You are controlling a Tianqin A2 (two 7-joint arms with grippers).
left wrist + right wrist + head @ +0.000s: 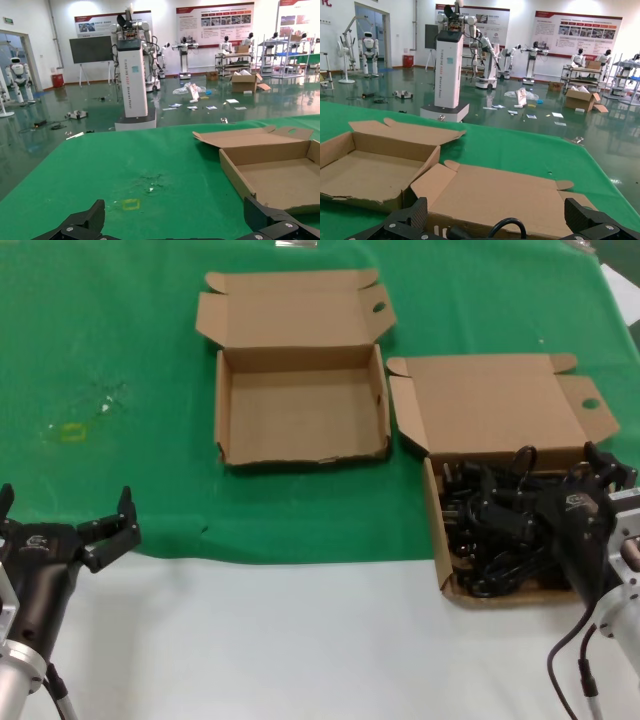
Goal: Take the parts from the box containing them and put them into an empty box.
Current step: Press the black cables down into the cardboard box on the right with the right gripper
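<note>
The parts, looped black power cords with plugs [495,530], fill the open cardboard box [500,400] at the right. The empty box [300,415] stands open at the back centre. My right gripper [608,468] is open and hovers over the right end of the full box, holding nothing. In the right wrist view its fingers [417,214] stand wide apart, with one cord loop [507,225] just below them, the full box's lid [495,192] behind and the empty box [365,175] beyond. My left gripper [65,502] is open and empty at the front left.
A green cloth [120,340] covers the back of the table; bare white table [300,640] lies in front. A small yellow mark [72,432] is on the cloth at the left. The left wrist view shows the open left gripper [175,215] over the cloth and the empty box [280,175].
</note>
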